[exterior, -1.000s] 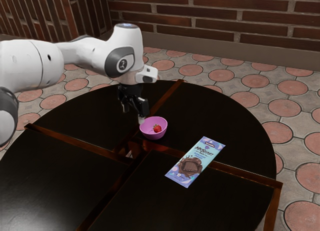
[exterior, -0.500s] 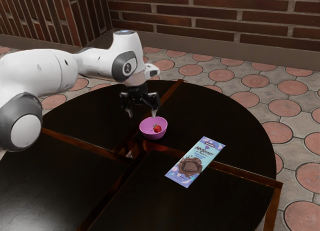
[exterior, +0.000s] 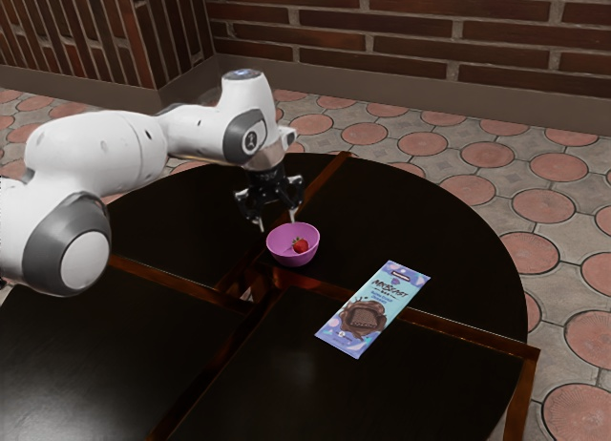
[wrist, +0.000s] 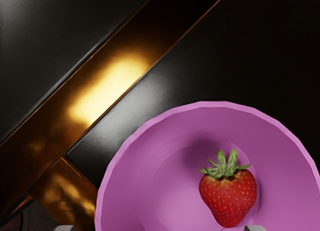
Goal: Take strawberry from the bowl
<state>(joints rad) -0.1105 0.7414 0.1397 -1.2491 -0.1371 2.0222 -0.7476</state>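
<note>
Hovering above the dark, brown-seamed round table (exterior: pixel 430 212), the gripper (exterior: pixel 277 220) is released, fingers spread, near the pink bowl (exterior: pixel 294 261); the strawberry (wrist: pixel 228 197) lies inside it. A chocolate bar (exterior: pixel 372 310) rests nearby. Brick walls (exterior: pixel 420 29) border the reddish-disc floor (exterior: pixel 487 155).

Reaches in from the exterior view's left with the white arm (exterior: pixel 105 153), thick and rounded at the big grey-rimmed joint (exterior: pixel 84 260), then slimmer toward the wrist (exterior: pixel 250 136). Bends down there and hangs the black pincer (exterior: pixel 277 222) beneath, pointing downward. Holds the two fingers (exterior: pixel 293 216) spread apart, open. Shows pale fingertips (wrist: pixel 65 228) in the wrist view too, with a wide gap between.
</note>
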